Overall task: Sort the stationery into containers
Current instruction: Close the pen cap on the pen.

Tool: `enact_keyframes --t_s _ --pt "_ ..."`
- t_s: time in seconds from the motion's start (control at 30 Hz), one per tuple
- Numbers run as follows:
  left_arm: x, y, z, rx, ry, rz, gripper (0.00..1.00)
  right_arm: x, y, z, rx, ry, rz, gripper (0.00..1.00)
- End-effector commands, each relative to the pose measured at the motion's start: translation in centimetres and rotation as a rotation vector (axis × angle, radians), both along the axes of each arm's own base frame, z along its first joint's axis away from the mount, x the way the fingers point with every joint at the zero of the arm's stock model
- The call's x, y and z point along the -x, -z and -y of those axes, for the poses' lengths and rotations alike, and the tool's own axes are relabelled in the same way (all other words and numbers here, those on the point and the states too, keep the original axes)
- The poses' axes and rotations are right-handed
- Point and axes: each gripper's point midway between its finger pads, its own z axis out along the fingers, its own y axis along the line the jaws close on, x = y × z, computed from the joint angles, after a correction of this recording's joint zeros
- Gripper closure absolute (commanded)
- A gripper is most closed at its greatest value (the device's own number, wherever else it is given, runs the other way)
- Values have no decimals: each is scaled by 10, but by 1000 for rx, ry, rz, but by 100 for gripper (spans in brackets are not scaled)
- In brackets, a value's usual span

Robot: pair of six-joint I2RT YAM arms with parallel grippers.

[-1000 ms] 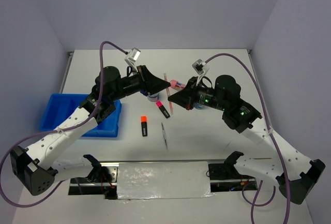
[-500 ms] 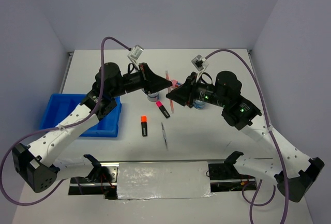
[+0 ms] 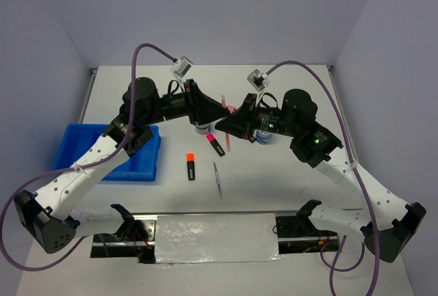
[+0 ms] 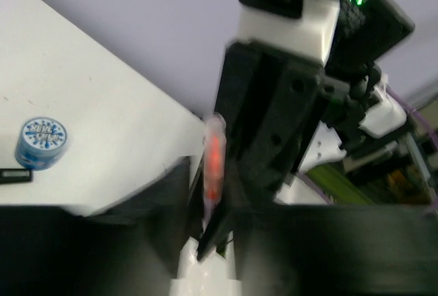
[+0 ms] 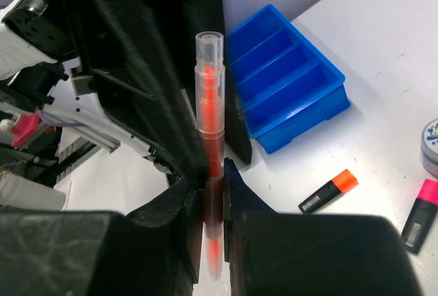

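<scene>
My right gripper (image 3: 227,126) (image 5: 212,181) is shut on a thin pink pen (image 5: 209,104) and holds it upright above the table, its top showing in the top view (image 3: 223,102). My left gripper (image 3: 220,113) (image 4: 211,197) faces it, with its jaws on either side of the pen's (image 4: 213,159) upper part and a gap on one side. The blue three-compartment tray (image 3: 87,167) (image 5: 311,94) lies at the left. An orange-capped highlighter (image 3: 190,166) (image 5: 328,191), a pink-capped highlighter (image 3: 215,143) (image 5: 419,215) and a grey pen (image 3: 217,178) lie on the table.
A blue-white disc (image 3: 201,129) (image 4: 42,143) lies under the left gripper. A second disc (image 3: 263,137) sits below the right arm. A pink case (image 3: 235,110) is partly hidden behind the grippers. The purple cables arch over both arms.
Both grippers have closed in on each other above the table's middle. The right has carried the pen a little left and up, and the left's jaws now flank it.
</scene>
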Motion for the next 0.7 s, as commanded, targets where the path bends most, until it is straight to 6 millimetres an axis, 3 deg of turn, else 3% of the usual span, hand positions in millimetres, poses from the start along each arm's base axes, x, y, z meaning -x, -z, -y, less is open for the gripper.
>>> enact_keyframes --t_s 0.0,0.1,0.23,0.33,0.47,0.57,0.67 --pt "7 -35 -2 53 14 98 54 2 -19 2 -35 -8 67 100" --pt "6 -39 -2 50 14 116 30 1 -23 3 -46 9 73 100" --pt "-6 -47 -10 26 -84 144 27 -2 -19 2 -23 11 67 100" --pt "-19 -54 -18 24 -163 149 28 0 -18 1 -21 -6 66 100" --pt "-30 -48 -17 11 -172 122 32 1 -19 -1 -25 -19 68 100" --pt "-30 -46 -15 19 -157 113 46 0 -19 -1 -19 -17 66 100" --pt "-29 -47 -13 29 -143 110 50 -1 -19 -2 -18 -17 65 100"
